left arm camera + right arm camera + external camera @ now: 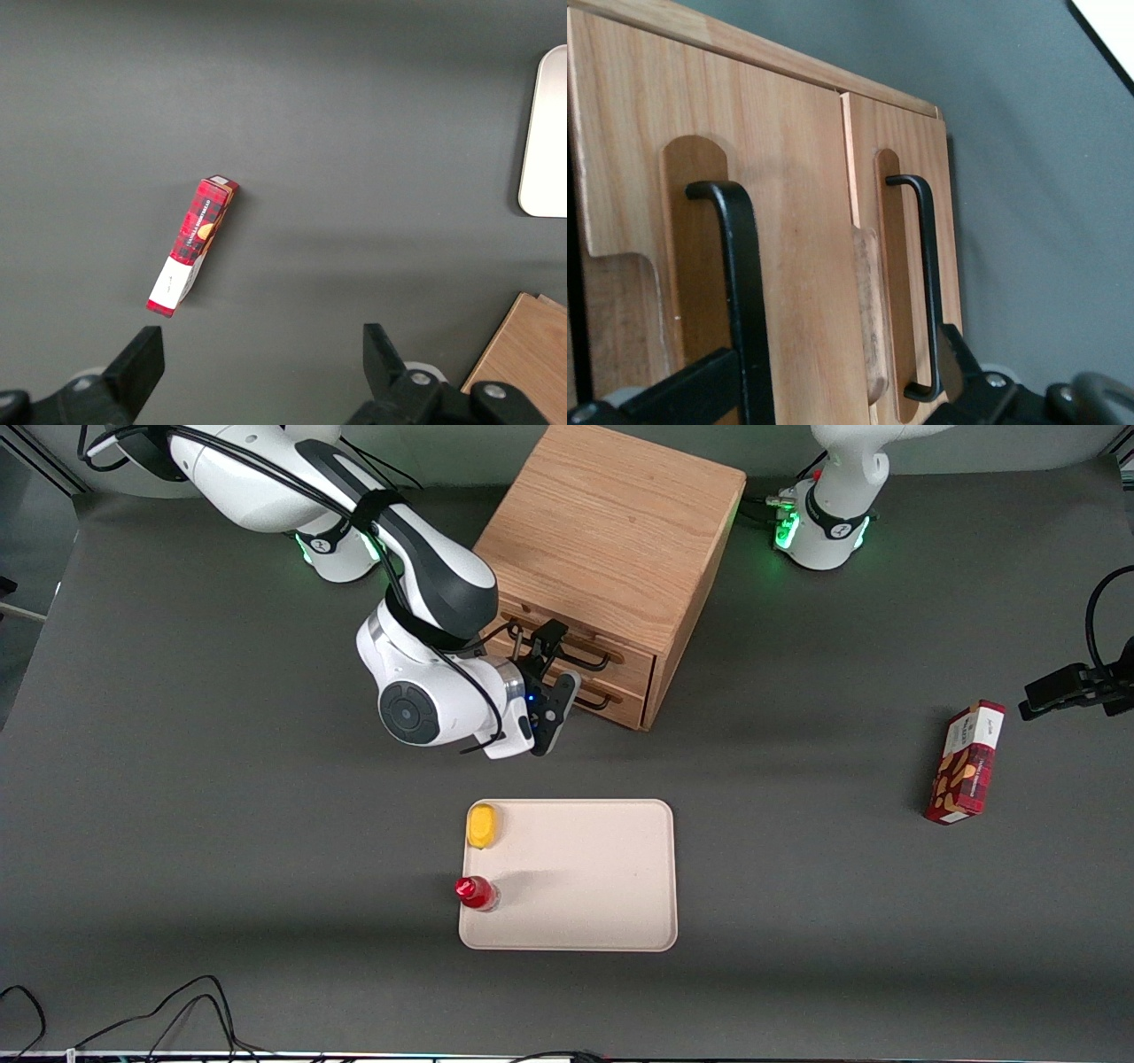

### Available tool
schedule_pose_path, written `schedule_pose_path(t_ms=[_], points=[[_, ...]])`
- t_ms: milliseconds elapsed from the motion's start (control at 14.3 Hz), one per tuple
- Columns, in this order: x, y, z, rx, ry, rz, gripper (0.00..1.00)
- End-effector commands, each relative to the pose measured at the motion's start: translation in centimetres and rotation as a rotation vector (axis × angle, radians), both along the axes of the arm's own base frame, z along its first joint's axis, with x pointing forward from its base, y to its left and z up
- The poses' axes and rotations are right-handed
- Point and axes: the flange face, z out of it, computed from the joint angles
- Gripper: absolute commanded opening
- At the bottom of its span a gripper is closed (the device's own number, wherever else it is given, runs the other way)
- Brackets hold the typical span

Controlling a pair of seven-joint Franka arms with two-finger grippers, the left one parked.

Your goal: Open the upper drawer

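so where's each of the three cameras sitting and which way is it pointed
Front view: high above the table, looking down; shows the working arm, its gripper at the upper drawer, and a tray.
Right wrist view: on the working arm's wrist, facing the upper drawer and lower drawer; fingers show.
Left wrist view: on the parked arm's wrist, looking down at a red box.
Shared: front and left wrist views both show the box.

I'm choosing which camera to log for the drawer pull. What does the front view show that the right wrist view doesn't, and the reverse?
Only the front view shows the cabinet top, the tray with a yellow item and red bottle, and the red box. Only the wrist view shows the handle recesses up close. Both show the upper drawer, the lower drawer and the claw at the upper drawer's handle.
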Motion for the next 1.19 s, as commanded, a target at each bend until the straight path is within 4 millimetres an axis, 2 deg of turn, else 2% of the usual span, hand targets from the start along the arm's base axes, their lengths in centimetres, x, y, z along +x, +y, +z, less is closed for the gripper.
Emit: schedule_pose_path(t_ms=[0, 1119], points=[[0.7, -0.5, -0.5, 0.001, -0.001, -0.011, 1.0], [0.6, -0.8, 1.2, -0.001, 0.023, 0.019, 1.0]])
